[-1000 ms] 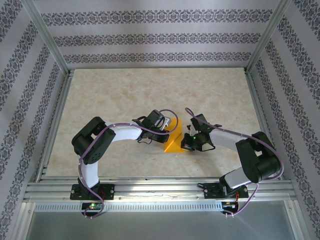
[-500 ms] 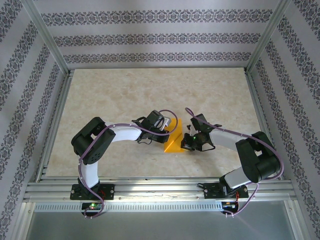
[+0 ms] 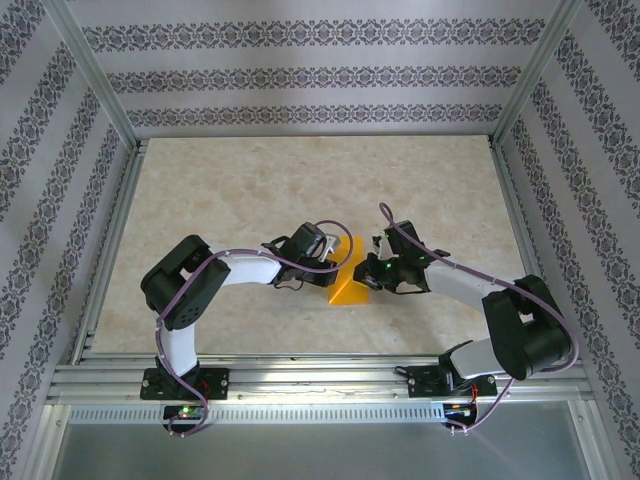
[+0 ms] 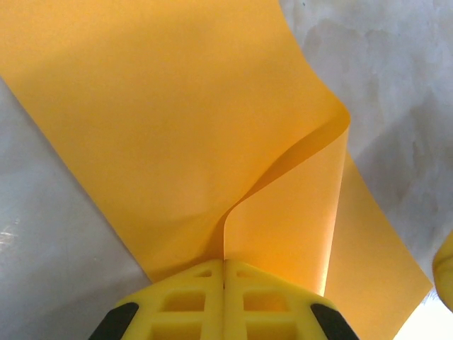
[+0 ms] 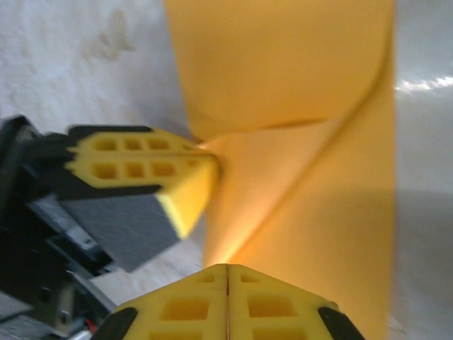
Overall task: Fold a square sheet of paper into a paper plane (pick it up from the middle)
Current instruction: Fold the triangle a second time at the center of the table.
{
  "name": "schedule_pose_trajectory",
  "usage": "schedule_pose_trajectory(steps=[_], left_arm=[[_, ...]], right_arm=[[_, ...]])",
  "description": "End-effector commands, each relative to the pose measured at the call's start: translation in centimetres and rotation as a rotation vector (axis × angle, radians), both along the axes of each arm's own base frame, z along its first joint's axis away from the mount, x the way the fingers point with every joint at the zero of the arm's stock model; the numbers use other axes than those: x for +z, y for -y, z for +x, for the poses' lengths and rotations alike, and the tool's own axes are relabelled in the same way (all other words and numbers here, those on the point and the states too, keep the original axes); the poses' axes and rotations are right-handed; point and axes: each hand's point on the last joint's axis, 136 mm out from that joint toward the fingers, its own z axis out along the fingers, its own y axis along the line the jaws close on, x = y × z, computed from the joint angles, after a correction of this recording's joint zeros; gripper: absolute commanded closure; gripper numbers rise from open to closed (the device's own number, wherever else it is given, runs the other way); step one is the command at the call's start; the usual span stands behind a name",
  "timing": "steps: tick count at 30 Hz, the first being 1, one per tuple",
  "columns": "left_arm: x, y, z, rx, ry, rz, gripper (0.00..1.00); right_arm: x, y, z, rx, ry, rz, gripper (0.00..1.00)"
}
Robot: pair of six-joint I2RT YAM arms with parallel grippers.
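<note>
Left fingers (image 4: pixel 185 303) pinch smooth orange-yellow sheet (image 4: pixel 177 120), flap curled

smooth matt paper (image 4: pixel 177 106), glossy marbled table (image 3: pixel 250 180)

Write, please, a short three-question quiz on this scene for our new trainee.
1. True or false: the left end effector is shut on the sheet of paper.
2. The sheet is: A lying fully flat, B bent with a fold raised, C crumpled into a ball?
3. Fill in: from above, the sheet lies ___ the left and the right end effector.
Key: 1 true; 2 B; 3 between.
</note>
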Motion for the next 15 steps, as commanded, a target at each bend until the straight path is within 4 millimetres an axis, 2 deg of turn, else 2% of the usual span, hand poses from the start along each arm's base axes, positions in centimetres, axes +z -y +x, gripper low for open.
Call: schedule_pose_trajectory(steps=[1,7,15], left_arm=[[-1.2,-1.5,-0.6,0.037,-0.048,0.033,1.0],[-1.2,-1.7,-0.7,0.04,-0.047,0.041,1.0],[-1.3,-1.7,-0.8,0.038,-0.054,0.039,1.0]], right_arm=[[0.4,-1.9,0.5,-0.006,-0.018,0.089,0.96],[-0.2,-3.6,1.4,-0.023,-0.03,0.157,1.0],[-2.0,-3.4,1.0,-0.034,-0.058,0.13,1.0]])
